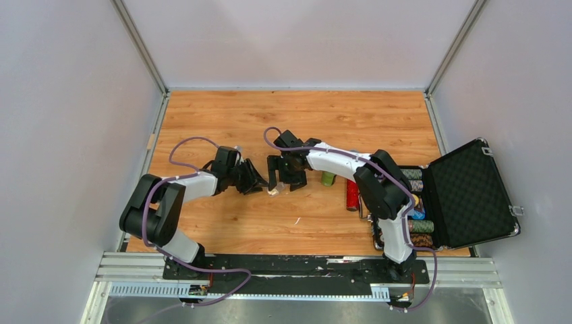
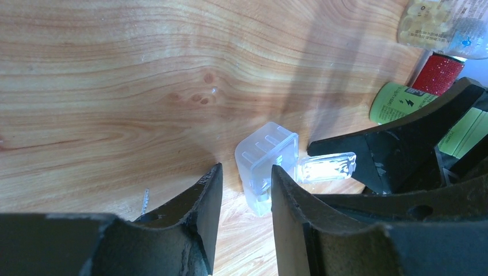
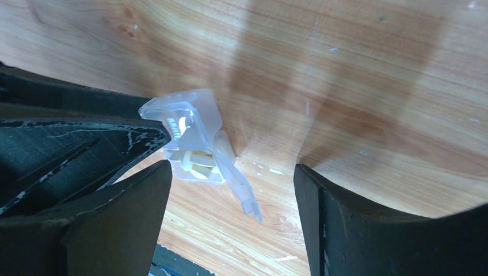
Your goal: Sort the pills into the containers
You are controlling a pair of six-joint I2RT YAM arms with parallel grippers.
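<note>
One clear box, lid open, pale pills inside.

Left arm and right arm: identical construction. Link shells are glossy white. Joint housings are matte black, rounded and blocky. A purple cable runs externally along each arm, loops free near the wrist and trails out at the base.

Left claw and right claw: black throughout, two fingers each. Fingers are thick and flat-sided, tapering to blunt tips. Finger edges carry pale scuffs and chipped coating, visible in both wrist views. One right-claw finger body has a small round hole.
</note>
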